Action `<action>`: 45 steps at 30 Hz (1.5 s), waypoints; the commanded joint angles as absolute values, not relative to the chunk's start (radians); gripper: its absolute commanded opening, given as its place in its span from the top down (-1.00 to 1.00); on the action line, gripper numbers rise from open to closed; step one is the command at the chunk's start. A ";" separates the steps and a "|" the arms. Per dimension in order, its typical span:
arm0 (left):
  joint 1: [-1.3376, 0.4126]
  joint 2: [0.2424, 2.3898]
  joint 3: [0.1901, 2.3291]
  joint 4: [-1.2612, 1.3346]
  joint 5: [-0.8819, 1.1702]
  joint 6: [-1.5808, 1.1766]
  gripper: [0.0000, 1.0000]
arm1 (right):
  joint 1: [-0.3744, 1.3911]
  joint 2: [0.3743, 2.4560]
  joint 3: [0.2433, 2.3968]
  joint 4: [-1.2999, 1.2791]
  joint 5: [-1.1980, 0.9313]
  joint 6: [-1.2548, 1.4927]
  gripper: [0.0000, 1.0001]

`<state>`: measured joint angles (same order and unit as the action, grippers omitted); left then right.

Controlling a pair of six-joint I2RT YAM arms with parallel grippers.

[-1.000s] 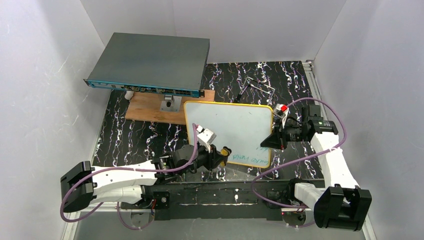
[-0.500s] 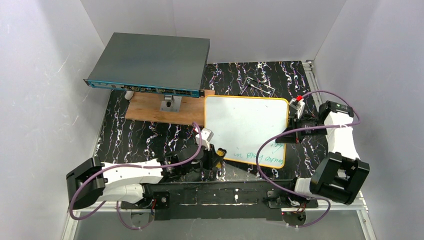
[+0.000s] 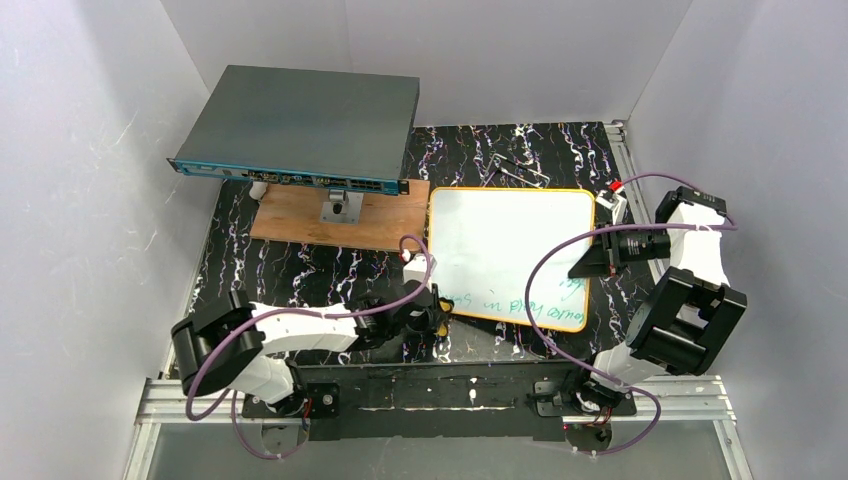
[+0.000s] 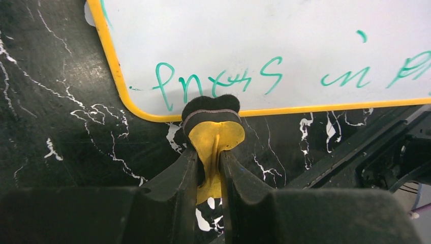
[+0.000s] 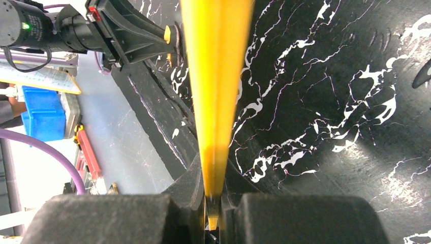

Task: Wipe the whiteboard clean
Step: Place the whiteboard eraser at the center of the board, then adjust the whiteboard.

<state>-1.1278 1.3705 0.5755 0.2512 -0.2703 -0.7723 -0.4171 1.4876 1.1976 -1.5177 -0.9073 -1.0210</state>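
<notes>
The whiteboard (image 3: 510, 245), white with a yellow-orange frame, is held up over the black marbled table right of centre. Green handwriting (image 3: 500, 300) runs along its near edge and shows large in the left wrist view (image 4: 213, 81). My right gripper (image 3: 588, 262) is shut on the board's right edge, and that yellow frame (image 5: 216, 76) runs edge-on between its fingers (image 5: 213, 183). My left gripper (image 3: 440, 318) is shut on a yellow eraser with a black felt face (image 4: 213, 127). The felt touches the board's near left corner by the first green letters.
A large dark-grey flat box (image 3: 300, 125) stands at the back left, partly over a brown wooden board (image 3: 320, 218). A small metal piece (image 3: 520, 168) lies behind the whiteboard. White walls close in on both sides. The arms' black base rail (image 3: 470, 385) runs along the near edge.
The right gripper has moved the whiteboard to the right and a little back. The left gripper with the eraser has come down at the board's near left corner.
</notes>
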 commanded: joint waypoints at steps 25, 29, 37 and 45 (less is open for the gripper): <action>-1.072 1.179 0.521 0.259 -0.198 -0.751 -0.66 | -0.438 1.544 1.413 -1.568 -0.905 -1.176 0.97; -1.024 1.088 0.466 0.226 -0.184 -0.757 -0.67 | -0.437 1.520 1.425 -1.595 -0.964 -1.188 0.97; -0.747 0.884 0.262 0.488 0.162 -0.751 -0.72 | -0.394 1.438 1.408 -1.598 -1.091 -1.129 0.97; -0.587 0.948 0.224 0.674 0.318 -0.773 -0.76 | -0.299 1.388 1.321 -1.598 -1.171 -1.080 0.97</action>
<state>-0.6399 0.9104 0.2516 0.4973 0.1871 -0.7570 -0.3439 1.4300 1.3357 -1.5478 -0.9989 -1.1011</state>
